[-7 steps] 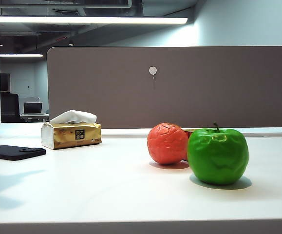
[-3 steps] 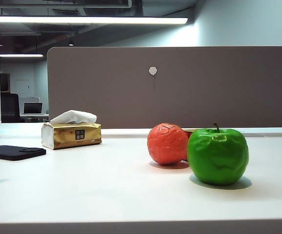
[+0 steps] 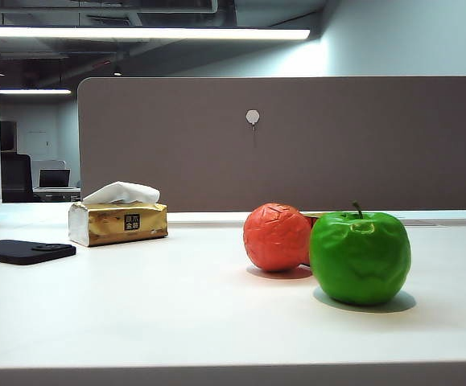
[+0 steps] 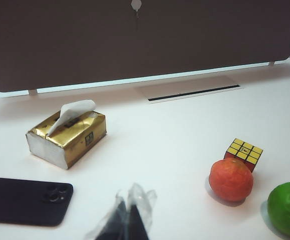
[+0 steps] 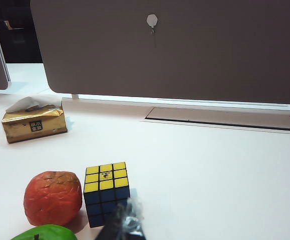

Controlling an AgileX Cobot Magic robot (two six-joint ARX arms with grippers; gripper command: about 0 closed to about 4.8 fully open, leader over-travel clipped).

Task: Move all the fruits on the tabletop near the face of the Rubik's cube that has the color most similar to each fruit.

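The green apple [image 3: 360, 257] stands on the white tabletop [image 3: 176, 305], with the red-orange fruit [image 3: 277, 237] behind it to the left. Behind them only a sliver of the Rubik's cube [image 3: 308, 219] shows. In the left wrist view the cube [image 4: 244, 154] has a yellow top and a red side turned to the red-orange fruit [image 4: 231, 180]; the apple [image 4: 287, 208] lies to the fruit's right. My left gripper [image 4: 129, 216] hovers shut and empty, far from them. My right gripper [image 5: 127, 223] is shut and empty, well above the table.
A gold tissue box [image 3: 118, 221] and a black phone [image 3: 23, 251] lie at the left of the table. A brown partition [image 3: 297, 145] walls off the back edge. A cable slot [image 5: 220, 120] runs along the partition's foot.
A shadow on the tabletop's left front has shrunk away toward the left edge and is almost gone. The fruits and the cube have not moved.
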